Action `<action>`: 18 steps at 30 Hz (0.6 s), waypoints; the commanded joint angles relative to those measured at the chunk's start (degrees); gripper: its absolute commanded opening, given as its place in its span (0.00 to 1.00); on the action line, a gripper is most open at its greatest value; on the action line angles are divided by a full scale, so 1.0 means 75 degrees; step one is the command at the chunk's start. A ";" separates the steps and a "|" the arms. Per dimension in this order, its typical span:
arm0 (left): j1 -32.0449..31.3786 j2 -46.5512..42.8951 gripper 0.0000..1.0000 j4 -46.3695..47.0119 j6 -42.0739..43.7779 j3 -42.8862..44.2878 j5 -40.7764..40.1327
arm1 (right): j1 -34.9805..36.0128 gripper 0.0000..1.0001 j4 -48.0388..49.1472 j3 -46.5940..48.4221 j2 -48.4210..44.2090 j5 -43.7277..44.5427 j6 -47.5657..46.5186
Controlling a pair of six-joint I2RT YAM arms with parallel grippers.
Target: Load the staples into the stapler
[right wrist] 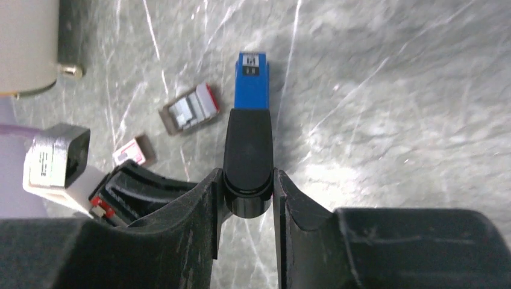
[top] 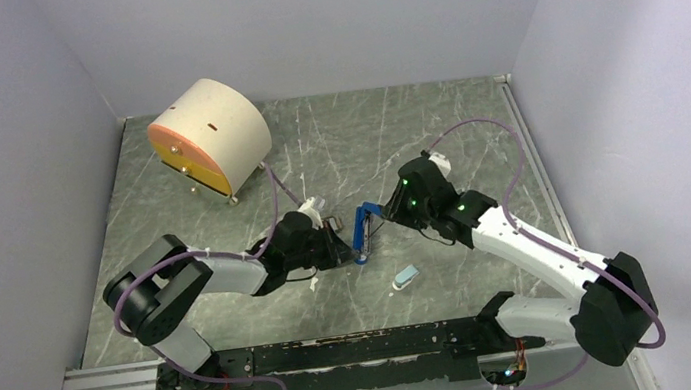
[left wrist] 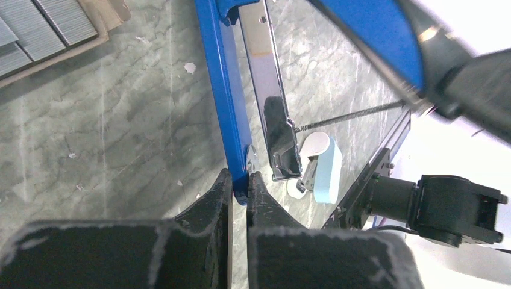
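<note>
The stapler [top: 363,234] lies in the middle of the table, swung open. In the left wrist view its blue base [left wrist: 220,90] and silver staple channel [left wrist: 270,102] run away from me, and my left gripper [left wrist: 240,176] is shut on the near end of the base. The stapler's blue and black top arm [right wrist: 249,114] is lifted, and my right gripper [right wrist: 247,174] is shut on its black end. The staples [right wrist: 189,110] are grey strips in a small open tray on the table beyond the stapler. The same staples [left wrist: 39,24] show at the top left of the left wrist view.
A light-blue and white oblong piece [top: 405,276] lies just in front of the stapler. A little red-and-white box [right wrist: 129,153] sits near the tray. A cream drum-shaped case with an orange face [top: 210,137] stands at the back left. Grey walls enclose three sides.
</note>
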 commanded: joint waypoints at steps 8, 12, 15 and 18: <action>-0.0243 0.0270 0.05 -0.1004 0.0770 0.0650 0.0608 | -0.1438 0.15 0.1348 0.0593 0.0489 0.0929 -0.1972; -0.0270 0.0354 0.05 -0.1995 0.1321 0.1105 0.0647 | -0.2117 0.16 0.1796 0.0657 0.0967 0.0064 -0.2635; -0.0281 0.0389 0.05 -0.2201 0.1548 0.1222 0.0805 | -0.2560 0.17 0.2068 0.0737 0.1403 -0.0872 -0.2914; -0.0280 0.0393 0.05 -0.2226 0.1577 0.1253 0.0852 | -0.2818 0.18 0.2182 0.0895 0.1952 -0.1419 -0.3033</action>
